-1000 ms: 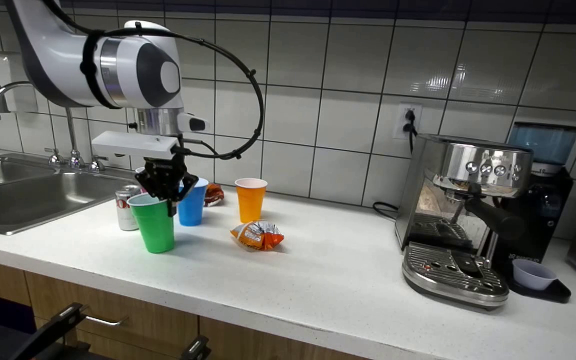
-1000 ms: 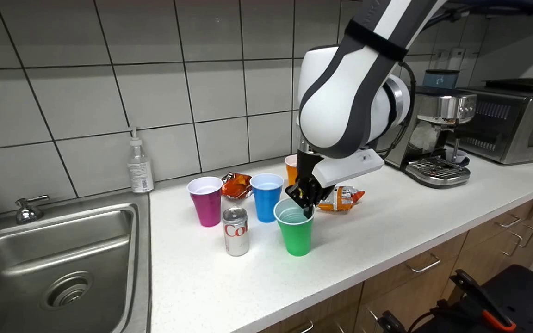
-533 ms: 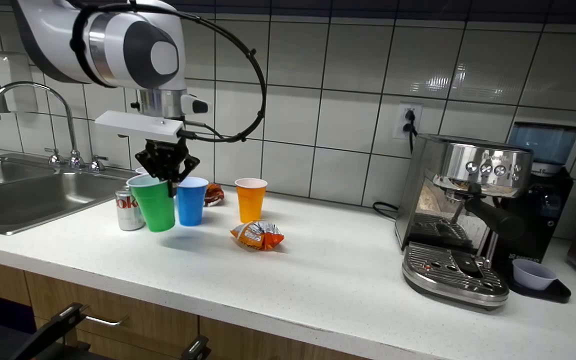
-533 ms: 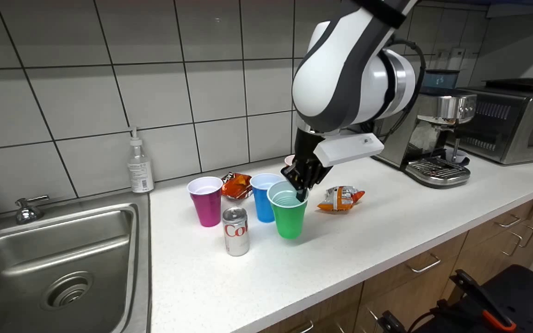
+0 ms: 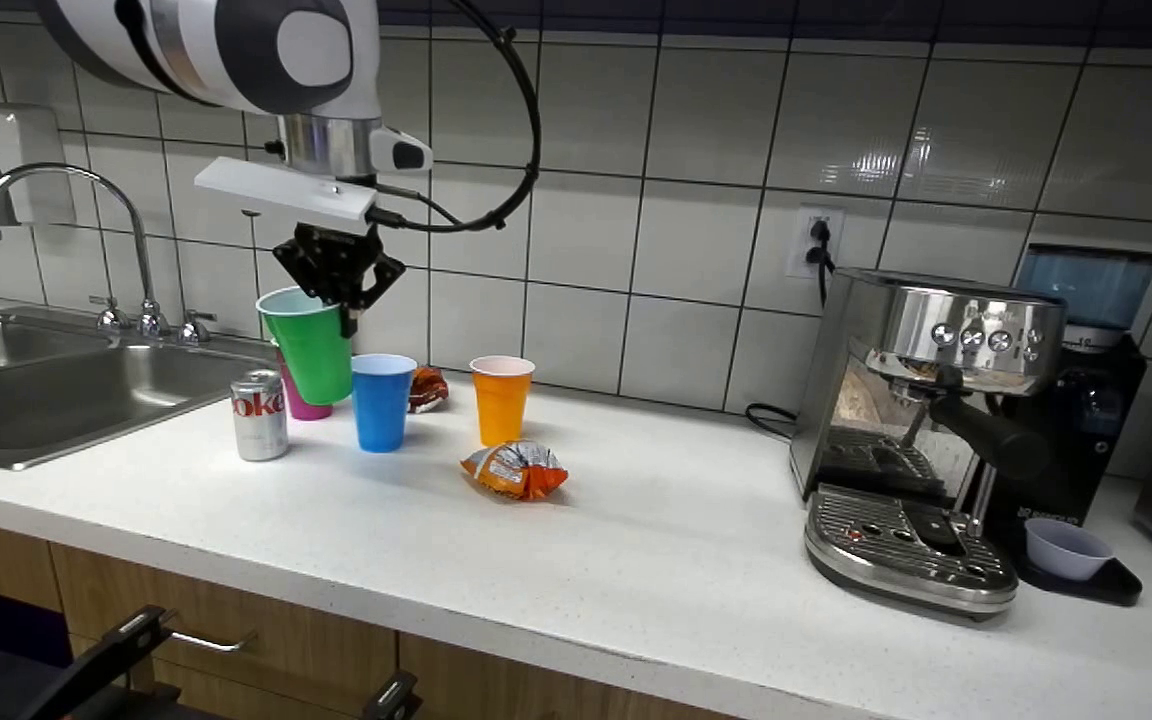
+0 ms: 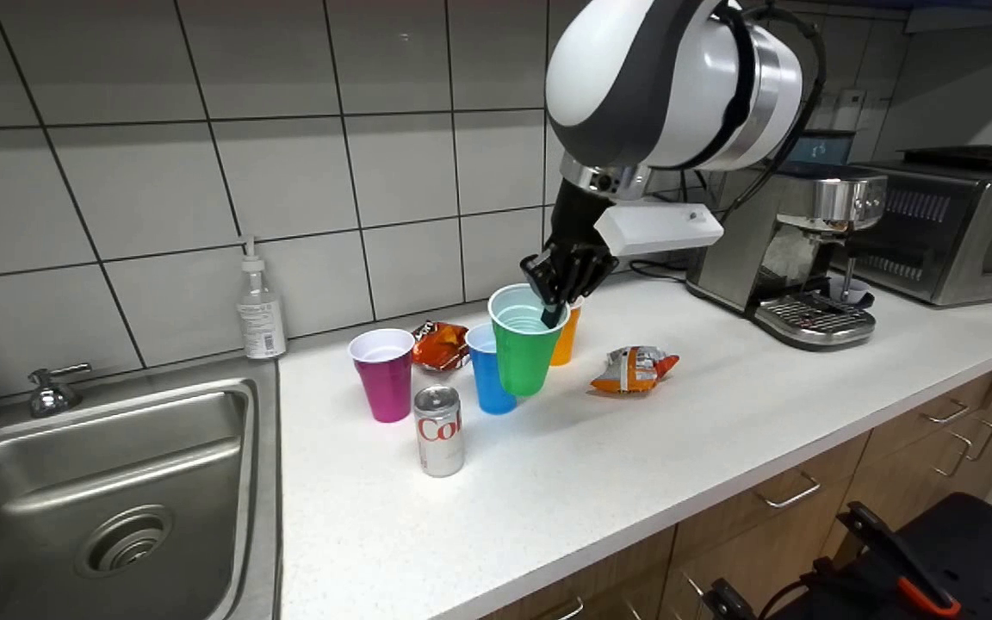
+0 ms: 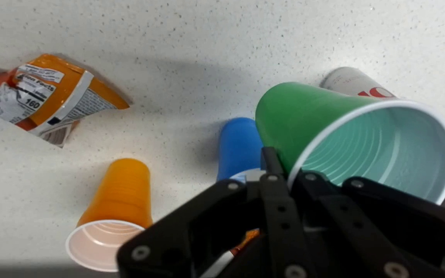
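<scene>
The gripper (image 7: 289, 177) pinches the green cup (image 6: 524, 357) by its rim above the bench (image 5: 656, 570); a blue cup (image 5: 382, 408) and can (image 6: 439, 437) stand nearby.

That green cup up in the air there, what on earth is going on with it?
A robot arm is holding the green cup, a little tilted, above the white counter, with its gripper closed on one side of the rim. On the counter nearby stand a blue cup, an orange cup, a magenta cup and a silver can, and an orange snack bag lies there too.
</scene>
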Robot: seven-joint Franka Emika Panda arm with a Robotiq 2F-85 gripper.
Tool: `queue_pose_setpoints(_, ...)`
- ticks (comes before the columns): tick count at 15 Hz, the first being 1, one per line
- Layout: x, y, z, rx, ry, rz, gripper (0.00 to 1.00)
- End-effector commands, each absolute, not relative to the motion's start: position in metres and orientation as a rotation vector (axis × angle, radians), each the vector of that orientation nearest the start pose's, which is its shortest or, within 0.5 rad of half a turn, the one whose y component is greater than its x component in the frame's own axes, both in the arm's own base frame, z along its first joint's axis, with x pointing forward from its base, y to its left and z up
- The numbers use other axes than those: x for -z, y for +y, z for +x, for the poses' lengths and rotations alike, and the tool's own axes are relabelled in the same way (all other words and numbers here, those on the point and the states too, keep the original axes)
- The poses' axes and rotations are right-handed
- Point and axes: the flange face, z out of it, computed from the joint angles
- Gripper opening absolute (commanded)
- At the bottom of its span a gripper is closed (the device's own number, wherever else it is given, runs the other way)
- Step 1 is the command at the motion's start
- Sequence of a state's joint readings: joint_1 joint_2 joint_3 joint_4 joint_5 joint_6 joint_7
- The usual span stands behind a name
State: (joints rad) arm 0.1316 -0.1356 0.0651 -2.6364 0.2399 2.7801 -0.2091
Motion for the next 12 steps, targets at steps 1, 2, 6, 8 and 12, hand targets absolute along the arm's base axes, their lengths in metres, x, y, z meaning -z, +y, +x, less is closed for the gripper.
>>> queue_pose_setpoints(1,-0.343,0.074,0.438,0.468,-0.303,-2.95,0.01)
queue_pose_setpoints(2,-0.346,0.074,0.439,0.484,-0.297,-2.945,0.01)
queue_pose_setpoints(6,-0.354,0.072,0.446,0.516,-0.277,-2.93,0.01)
queue_pose_setpoints(8,-0.357,0.069,0.451,0.535,-0.264,-2.931,0.01)
queue_pose_setpoints(12,-0.361,0.065,0.464,0.576,-0.233,-2.926,0.01)
